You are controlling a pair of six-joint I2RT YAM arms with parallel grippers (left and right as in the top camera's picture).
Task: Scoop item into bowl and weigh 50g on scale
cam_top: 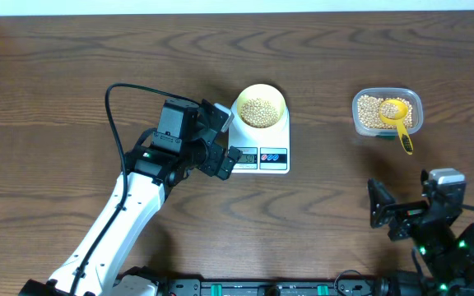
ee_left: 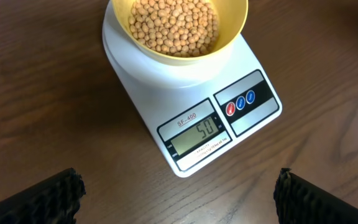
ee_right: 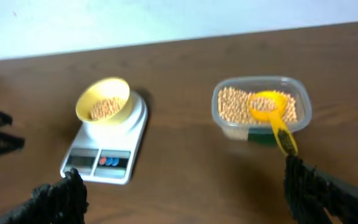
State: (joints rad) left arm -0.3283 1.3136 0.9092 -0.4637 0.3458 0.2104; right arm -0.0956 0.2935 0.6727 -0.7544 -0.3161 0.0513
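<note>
Sitting on dark wood table (cam_top: 56,82) by pale wall (ee_right: 166,18): scale (ee_left: 191,93) w/ bowl (ee_left: 235,18); L tool (ee_left: 179,199), R tool (ee_right: 191,199) spread.

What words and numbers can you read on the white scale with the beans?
"SF-400": printed on the scale, just above its display.
"50": on the display.
Tiny print under the display and the signs on the coloured buttons: too small to read.
</note>
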